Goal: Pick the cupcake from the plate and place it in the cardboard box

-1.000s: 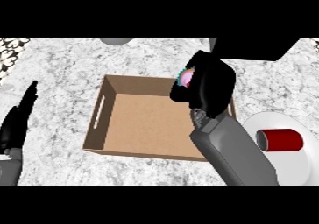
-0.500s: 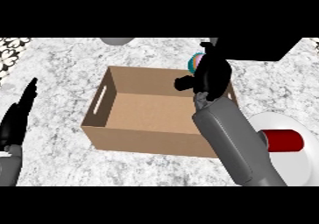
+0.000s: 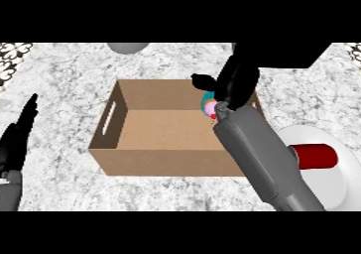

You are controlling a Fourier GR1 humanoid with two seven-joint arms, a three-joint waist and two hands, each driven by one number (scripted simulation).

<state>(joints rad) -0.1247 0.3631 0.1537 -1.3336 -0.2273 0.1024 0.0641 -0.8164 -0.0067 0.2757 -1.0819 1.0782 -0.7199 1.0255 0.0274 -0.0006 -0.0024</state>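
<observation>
The cardboard box (image 3: 150, 161) stands open-topped in the middle of the marble counter. The cupcake (image 3: 210, 105), teal and pink, shows inside the box near its back wall, right of the middle, partly hidden by my right forearm. My right hand (image 3: 238, 79) is above the box's back right corner with fingers straight and the thumb sticking out to the left; the cupcake sits below the hand, apart from the fingers. The white plate (image 3: 344, 183) lies right of the box. My left hand (image 3: 15, 139) rests open at the left edge, fingers up.
A red cylinder (image 3: 317, 156) lies on the plate. A grey round object (image 3: 127, 47) sits at the counter's back edge, and a black block (image 3: 286, 54) stands at the back right behind my right hand.
My right hand stayed roughly in place over the box's back right corner, and its fingers straightened. The cupcake has left the hand and now sits lower, inside the box. The left hand stayed still.
</observation>
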